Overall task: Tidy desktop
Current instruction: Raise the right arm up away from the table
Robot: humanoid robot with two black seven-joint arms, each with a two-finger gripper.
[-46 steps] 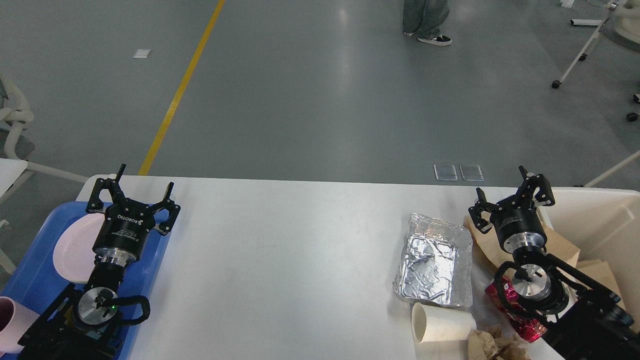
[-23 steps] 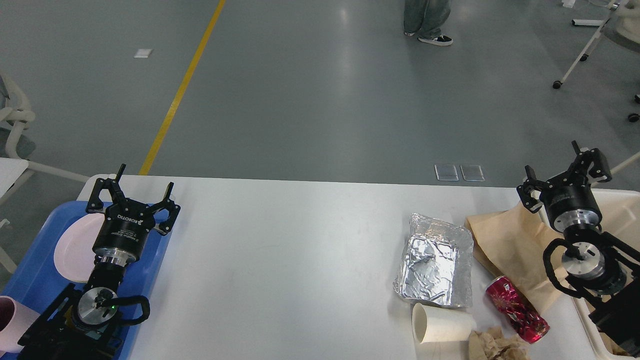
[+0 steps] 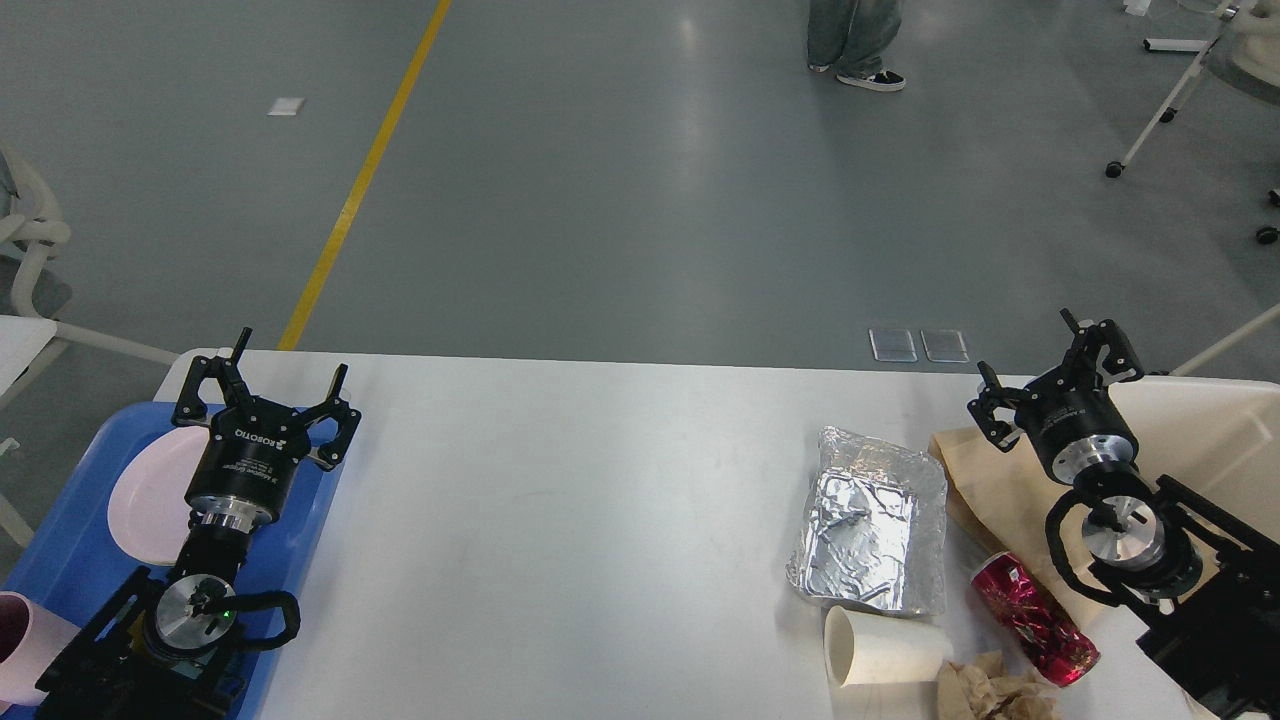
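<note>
The white desktop (image 3: 560,520) fills the lower view. On its right lie a crumpled foil tray (image 3: 872,520), a tan paper bag (image 3: 1005,490), a red can (image 3: 1035,618) on its side, a white paper cup (image 3: 885,648) on its side and crumpled brown paper (image 3: 995,690). My right gripper (image 3: 1050,365) is open and empty above the paper bag's far edge, beside the bin. My left gripper (image 3: 268,385) is open and empty over the blue tray's (image 3: 70,560) far end.
The blue tray at the left holds a pink plate (image 3: 145,495) and a pink cup (image 3: 25,650). A cream-beige bin (image 3: 1215,430) stands at the right edge of the desktop. A person's legs (image 3: 850,40) stand on the grey floor beyond.
My right gripper swung right over the bin, uncovering the red can and bag, then came back left to the bag's far edge. My left arm has not moved.
</note>
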